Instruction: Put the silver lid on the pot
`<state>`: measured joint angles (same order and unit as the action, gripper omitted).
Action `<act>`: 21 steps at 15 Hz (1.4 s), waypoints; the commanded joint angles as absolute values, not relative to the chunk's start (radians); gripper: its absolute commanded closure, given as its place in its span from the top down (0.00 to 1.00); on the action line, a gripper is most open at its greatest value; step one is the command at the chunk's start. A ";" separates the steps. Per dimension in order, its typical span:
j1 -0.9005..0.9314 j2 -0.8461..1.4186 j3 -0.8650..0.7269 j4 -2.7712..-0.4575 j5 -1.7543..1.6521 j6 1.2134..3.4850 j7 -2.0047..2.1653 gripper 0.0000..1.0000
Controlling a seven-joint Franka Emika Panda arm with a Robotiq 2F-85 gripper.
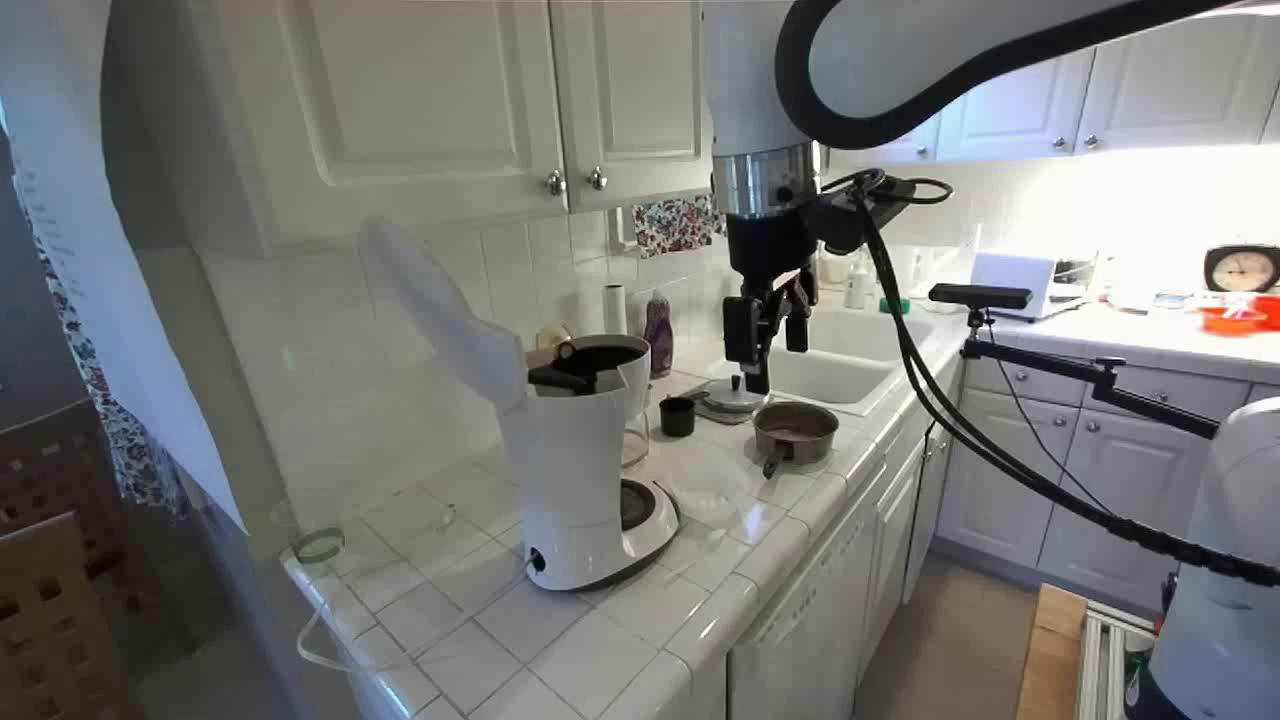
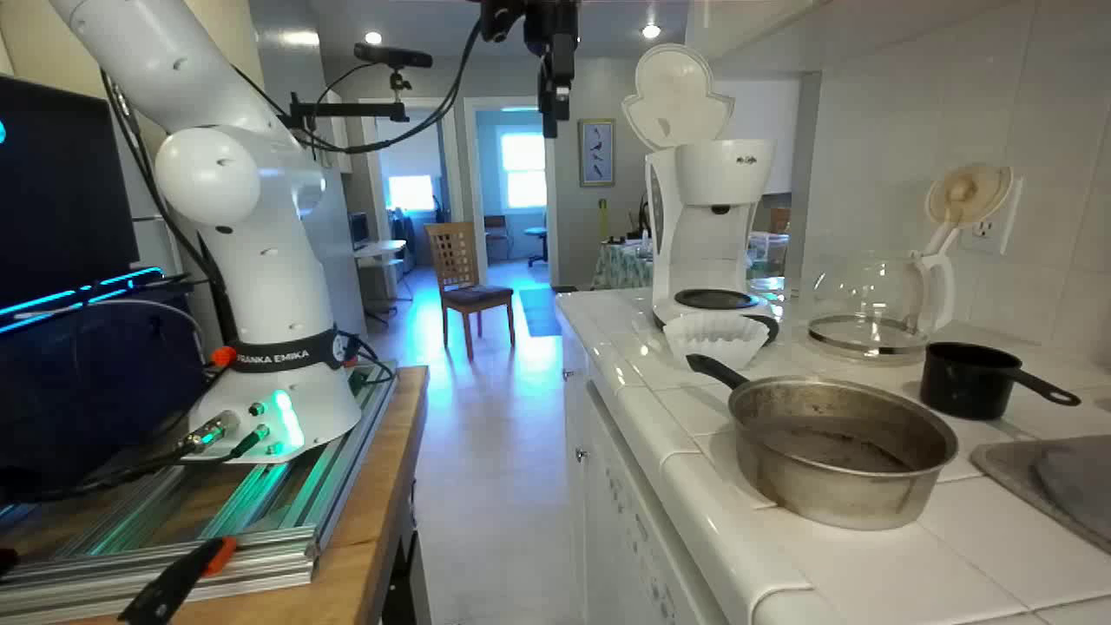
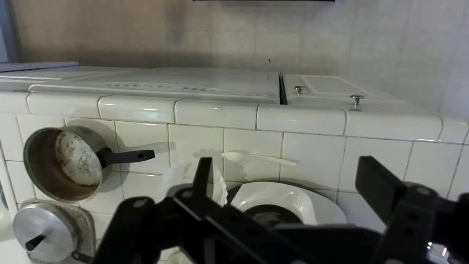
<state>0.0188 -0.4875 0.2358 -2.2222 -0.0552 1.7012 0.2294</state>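
FRANKA EMIKA, clear as you like, white capitals on the black band [image 2: 273, 354] round the foot of the smooth white robot arm [image 2: 278, 260]; over on the tall white plastic coffee maker [image 2: 712, 178], hinged cover raised, a small dark mark looks like Mr. Coffee, though it's tiny and I wouldn't swear to it; any print on the purple plastic bottle [image 1: 658, 338] is too small to make out, same for the dial of the black-framed clock [image 1: 1241, 270]; and that row of marks along the white front panel [image 3: 220, 79], too blurred to read.

Now the black two-fingered gripper [image 3: 287, 172]: released, fingers spread wide, a broad gap between them; it hangs fingers-down above the white-tiled counter [image 3: 315, 156], coffee maker showing behind those fingers in the wrist view; and there, lower left in that same view, the round silver lid [image 3: 51, 227], black knob uppermost, lying on a flat greyish-brown mat [image 3: 84, 223]; just beside it, the low round dark-grey metal pot [image 3: 67, 165], upright, black handle jutting out, stained floor on show, lid and pot well apart from the gripper; in an exterior view the small black long-handled cup [image 2: 963, 386] sits near the pot, the clear glass carafe [image 2: 868, 299] beyond it, and the white fluted paper filter [image 2: 716, 338] just past the tip of the pot's handle.
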 commanded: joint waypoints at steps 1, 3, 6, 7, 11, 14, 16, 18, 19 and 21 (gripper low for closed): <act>0.045 -0.484 0.215 -2.220 -0.065 1.699 0.239 1.00; 0.045 -0.484 0.215 -2.220 -0.065 1.699 0.239 1.00; 0.012 -0.510 0.179 -2.233 -0.071 1.737 0.282 1.00; 0.005 -0.518 0.160 -2.235 -0.061 1.751 0.287 1.00; -0.010 -0.537 0.091 -2.266 -0.053 1.871 0.256 1.00; -0.022 -0.537 0.047 -2.291 -0.046 1.948 0.230 1.00; -0.031 -0.535 0.024 -2.312 -0.047 1.988 0.214 1.00; -0.044 -0.535 0.001 -2.334 -0.051 2.020 0.192 1.00; -0.050 -0.537 -0.009 -2.346 -0.050 2.035 0.186 1.00; -0.065 -0.540 -0.039 -2.367 -0.041 2.052 0.165 1.00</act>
<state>-0.0425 -0.5100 -0.0081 -2.3160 -0.0551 2.0081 0.2069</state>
